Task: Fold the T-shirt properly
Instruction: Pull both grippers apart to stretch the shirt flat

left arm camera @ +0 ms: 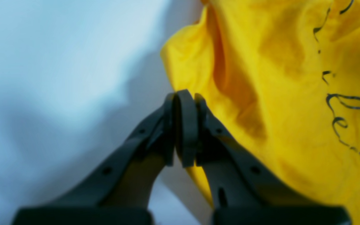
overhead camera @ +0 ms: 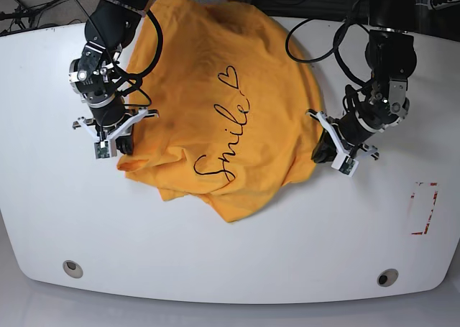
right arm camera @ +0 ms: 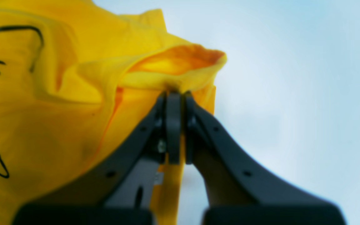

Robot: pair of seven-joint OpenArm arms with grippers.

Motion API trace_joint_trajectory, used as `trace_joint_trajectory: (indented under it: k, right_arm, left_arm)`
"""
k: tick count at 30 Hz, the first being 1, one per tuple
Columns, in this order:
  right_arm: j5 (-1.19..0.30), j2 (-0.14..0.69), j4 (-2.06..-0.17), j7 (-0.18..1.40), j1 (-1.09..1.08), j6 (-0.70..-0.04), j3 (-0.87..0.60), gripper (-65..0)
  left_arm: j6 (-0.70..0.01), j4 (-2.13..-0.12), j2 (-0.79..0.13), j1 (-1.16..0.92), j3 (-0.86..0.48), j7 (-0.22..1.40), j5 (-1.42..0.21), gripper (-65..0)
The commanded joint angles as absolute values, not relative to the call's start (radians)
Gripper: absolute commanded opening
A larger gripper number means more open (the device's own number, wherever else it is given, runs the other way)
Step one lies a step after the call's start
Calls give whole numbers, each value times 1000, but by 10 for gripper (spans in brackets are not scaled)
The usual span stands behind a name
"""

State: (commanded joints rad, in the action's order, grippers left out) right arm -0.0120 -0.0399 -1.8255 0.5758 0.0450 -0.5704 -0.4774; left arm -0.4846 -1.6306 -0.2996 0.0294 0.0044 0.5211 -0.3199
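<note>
The shirt [overhead camera: 215, 104] lies rumpled, print up, from the table's [overhead camera: 43, 212] centre toward 12 o'clock. The right gripper [right arm camera: 173, 93] pinches its hem at 9 o'clock; the left gripper [left arm camera: 183, 97] is closed on the 3 o'clock edge, pinching it. To do well, pull both edges outward evenly, low, until wrinkles flatten before folding.

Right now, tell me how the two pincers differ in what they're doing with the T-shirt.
The right pincer is shut on a bunched fold of the T-shirt; the left pincer is shut on the shirt's edge. In the base view, the right sits at the shirt's left edge, the left at its right. Both are dark.
</note>
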Motion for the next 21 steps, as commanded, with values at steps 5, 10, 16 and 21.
trace_joint_trajectory:
  k: [5,10,16,21]
  right_arm:
    - [-12,-42,-1852,592,34,-567,-473,-650]
    - [-12,-42,-1869,603,20,-568,-472,-650]
    - [-13,-37,-1894,636,-8,-570,-472,-650]
    - [-19,-27,-1906,661,-30,-569,-473,-650]
  left_arm:
    - [-482,-1697,-321,20,-66,541,-322,-644]
    - [-482,-1739,-332,22,-114,558,-325,-645]
    - [-482,-1794,-343,49,-182,591,-328,-646]
    - [-482,-1820,-355,86,-230,620,-333,-647]
